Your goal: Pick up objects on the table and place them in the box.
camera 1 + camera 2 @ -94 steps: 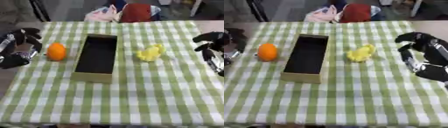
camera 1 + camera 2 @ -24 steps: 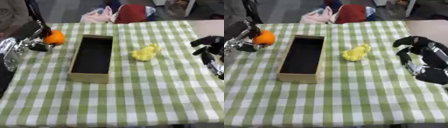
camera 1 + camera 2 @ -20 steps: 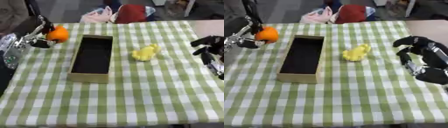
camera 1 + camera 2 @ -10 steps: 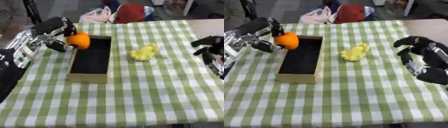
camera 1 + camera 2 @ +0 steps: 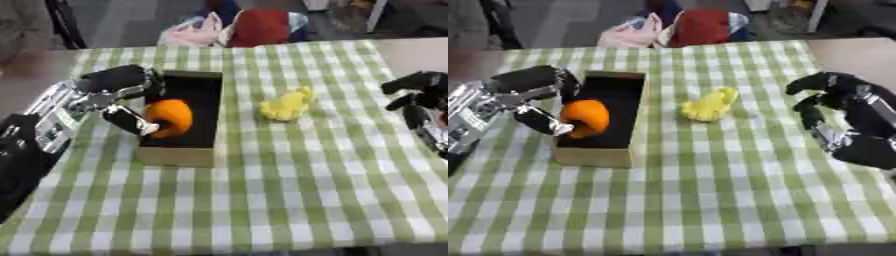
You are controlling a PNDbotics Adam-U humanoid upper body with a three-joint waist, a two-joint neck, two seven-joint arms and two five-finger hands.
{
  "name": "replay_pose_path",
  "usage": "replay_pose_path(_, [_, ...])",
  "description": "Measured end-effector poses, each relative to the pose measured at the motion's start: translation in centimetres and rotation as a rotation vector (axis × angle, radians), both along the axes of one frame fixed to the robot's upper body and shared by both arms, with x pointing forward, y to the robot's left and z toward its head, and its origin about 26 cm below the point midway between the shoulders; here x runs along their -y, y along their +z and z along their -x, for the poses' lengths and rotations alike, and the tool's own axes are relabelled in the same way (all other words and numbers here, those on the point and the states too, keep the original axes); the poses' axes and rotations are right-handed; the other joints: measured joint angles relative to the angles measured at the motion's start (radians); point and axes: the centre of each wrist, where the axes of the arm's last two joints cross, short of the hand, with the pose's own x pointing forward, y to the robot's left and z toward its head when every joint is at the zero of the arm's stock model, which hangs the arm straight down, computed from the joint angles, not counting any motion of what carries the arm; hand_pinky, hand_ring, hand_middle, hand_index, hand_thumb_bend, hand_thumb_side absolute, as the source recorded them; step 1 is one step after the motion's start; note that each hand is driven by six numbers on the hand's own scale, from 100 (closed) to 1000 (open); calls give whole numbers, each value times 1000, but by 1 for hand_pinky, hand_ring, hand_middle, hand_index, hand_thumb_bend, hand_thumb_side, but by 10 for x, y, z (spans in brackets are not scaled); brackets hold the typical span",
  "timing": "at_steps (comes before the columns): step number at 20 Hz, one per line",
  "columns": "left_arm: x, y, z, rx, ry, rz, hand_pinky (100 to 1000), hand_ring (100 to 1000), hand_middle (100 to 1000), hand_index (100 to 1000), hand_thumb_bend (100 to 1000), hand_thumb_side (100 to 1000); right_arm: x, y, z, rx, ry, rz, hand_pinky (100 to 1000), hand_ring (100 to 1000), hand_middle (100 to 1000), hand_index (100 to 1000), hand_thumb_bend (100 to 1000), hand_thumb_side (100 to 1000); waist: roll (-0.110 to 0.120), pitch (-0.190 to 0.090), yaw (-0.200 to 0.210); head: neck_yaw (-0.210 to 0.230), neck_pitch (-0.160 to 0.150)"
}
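While the robot's left hand (image 5: 118, 97) reaches in from the left edge, its fingers and thumb are curled round a round orange fruit (image 5: 170, 117), which sits over the near left part of the long open cardboard box with a dark inside (image 5: 199, 90). That box lies with its long axis running away from the robot, its near short wall facing the front edge of the counter (image 5: 289, 200) and its left wall just under the left hand. To the right of the box, apart from it, lies a lumpy yellow soft-looking object (image 5: 707, 106), its longer side slanting from near-left to far-right. Open cloth separates it from the box and from the right hand (image 5: 846, 125), which shows at the right edge over the counter's side, fingers curled and holding nothing. A green-and-white checked cloth covers the counter; the whole near half is bare cloth, as is the strip right of the yellow object. Beyond the far edge stand a red bag (image 5: 259, 26) and a pale pink bundle (image 5: 192, 33) on a grey floor.
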Motion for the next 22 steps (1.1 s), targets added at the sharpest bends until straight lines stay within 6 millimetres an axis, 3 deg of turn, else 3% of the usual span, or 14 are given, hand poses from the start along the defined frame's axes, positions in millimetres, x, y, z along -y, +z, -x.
replay_pose_path(6, [-5,0,5,-75,-18,-33,602,553,554,716,340,517,0,0,0,1,2,1,676,844,699,799,100,397,-1,0,0,-3,0])
replay_pose_path(8, [-9,5,7,-76,-11,-20,627,586,600,764,370,624,1,-1,-1,-1,0,1,676,844,699,799,100,394,-3,0,2,-4,0])
replay_pose_path(14, [-22,17,21,-91,18,90,666,635,668,806,390,740,4,8,-10,13,2,42,678,843,706,808,100,390,-7,-3,14,-12,0])
replay_pose_path(16, [-27,19,27,-96,34,153,659,618,638,788,318,733,7,15,-14,27,8,81,679,841,709,811,100,386,-11,-6,22,-15,0])
replay_pose_path(17, [-29,21,30,-98,47,194,659,612,623,774,241,727,8,19,-17,36,12,106,680,839,713,812,112,381,-12,-6,26,-17,0])
replay_pose_path(22, [-40,31,48,-97,124,470,651,597,596,751,153,723,13,38,-34,83,42,249,683,842,727,819,194,372,-22,-6,53,-30,0])
